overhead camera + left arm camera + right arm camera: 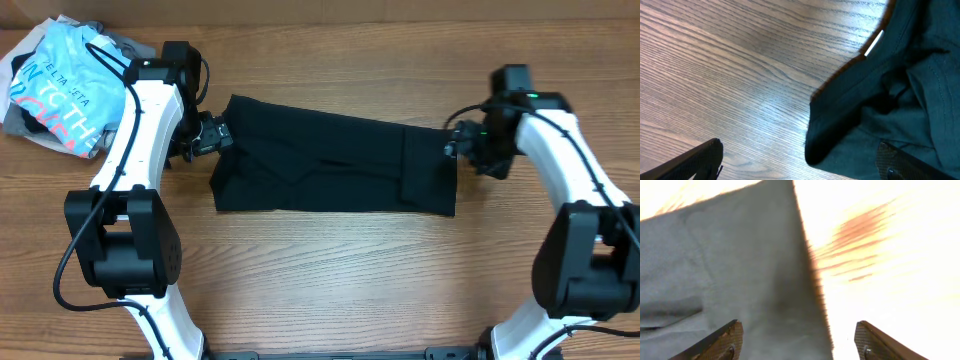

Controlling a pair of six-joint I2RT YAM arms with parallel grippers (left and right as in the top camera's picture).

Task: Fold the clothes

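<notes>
Black cloth takes up the middle of the bench [350, 290]. It is the black T-shirt [330, 170], folded into a long band that runs left to right, a little nearer the far edge than the near one. Its surface shows overlapping layers and creases.

At the band's left end we see the left pincer [214, 136] raised above the cloth. From the left wrist camera its fingers [695, 160] stand wide apart and released. One is over bare wood and the other is above the shirt's rumpled edge, gripping nothing. A small white label [874, 43] shows at the collar there.

At the right end the right pincer [455, 140] sits at the far corner of the band. In its own camera, which is badly washed out by glare, its fingers [715, 342] are spread. The shirt's straight edge lies between them and neither finger is pressed onto it, so we read it as released too.

In the far left corner of the bench, well apart from the black shirt, a light blue T-shirt [55, 85] lies heaped on grey garments [130, 45].
</notes>
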